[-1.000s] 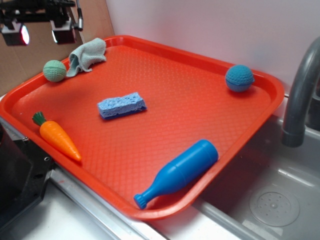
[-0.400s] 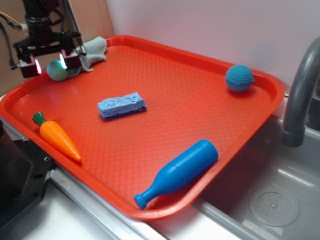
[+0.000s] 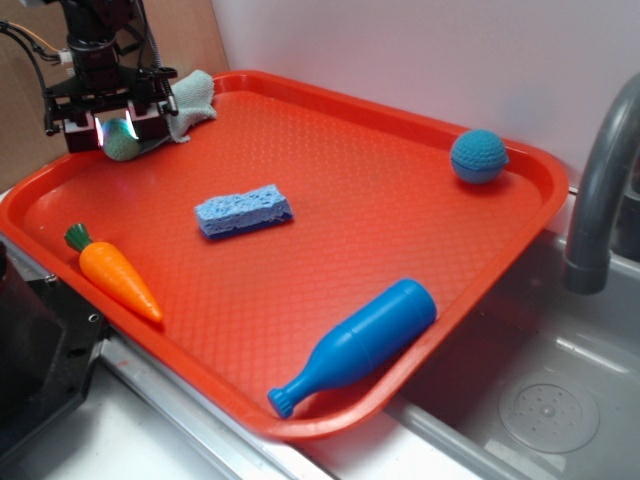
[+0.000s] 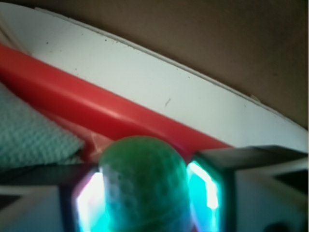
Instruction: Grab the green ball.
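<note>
**Closing in on the green ball at the tray's far corner**

Hovering low over the far left corner of an orange tray (image 3: pixel 330 180), the gripper (image 3: pixel 112 125) has its two fingers set either side of the green ball (image 3: pixel 120 142). In the exterior view the ball shows only as a pale mint patch between the finger pads, resting on the tray floor just inside the raised rim. A crumpled grey-green cloth (image 3: pixel 190 100) lies just beside it, toward the back of the tray.

The wrist view shows the ball (image 4: pixel 142 186) filling the gap between the pads (image 4: pixel 205 186), which glow bright cyan on both sides. The jaws are apart, though only a little wider than the ball. Whether the pads already touch it cannot be told. The tray rim (image 4: pixel 96 108) runs just behind the ball, and the cloth (image 4: pixel 29 135) sits at its left.

Elsewhere on the tray, well apart from the gripper: a blue sponge (image 3: pixel 243 210) near the middle, a toy carrot (image 3: pixel 118 278) at the near left edge, a blue plastic bottle (image 3: pixel 360 343) lying on its side at the near edge, and a blue knitted ball (image 3: pixel 478 156) at the far right corner. A grey tap (image 3: pixel 600 190) stands over a sink to the right.

The step in hand looks like the final positioning before the grasp. The next move probably calls for closing squarely on the ball's middle, since a soft round ball could squirm out, then lifting straight up clear of rim and cloth.
</note>
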Available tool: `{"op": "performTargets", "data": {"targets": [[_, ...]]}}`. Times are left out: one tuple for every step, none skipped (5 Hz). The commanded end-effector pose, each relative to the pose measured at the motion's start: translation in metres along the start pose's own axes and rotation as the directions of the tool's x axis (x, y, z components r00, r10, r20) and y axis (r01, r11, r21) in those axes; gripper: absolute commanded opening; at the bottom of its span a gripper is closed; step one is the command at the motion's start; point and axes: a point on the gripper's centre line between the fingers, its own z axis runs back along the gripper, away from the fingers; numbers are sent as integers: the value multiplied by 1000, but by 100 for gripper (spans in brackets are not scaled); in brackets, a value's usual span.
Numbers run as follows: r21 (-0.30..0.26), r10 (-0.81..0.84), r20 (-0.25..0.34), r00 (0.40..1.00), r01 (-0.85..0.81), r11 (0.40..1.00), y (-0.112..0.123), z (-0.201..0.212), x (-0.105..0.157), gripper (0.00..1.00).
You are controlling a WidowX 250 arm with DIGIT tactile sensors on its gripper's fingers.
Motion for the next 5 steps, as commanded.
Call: {"op": "performTargets", "data": {"targets": [[-68, -332, 147, 932, 344, 937, 3, 93, -36, 0], [-143, -532, 127, 837, 546, 825, 2, 128, -66, 0], [-216, -701, 104, 706, 704, 677, -2, 143, -87, 0], [-241, -724, 76, 686, 717, 654, 2, 148, -92, 0], [-215, -706, 60, 706, 700, 681, 5, 142, -82, 0]]}}
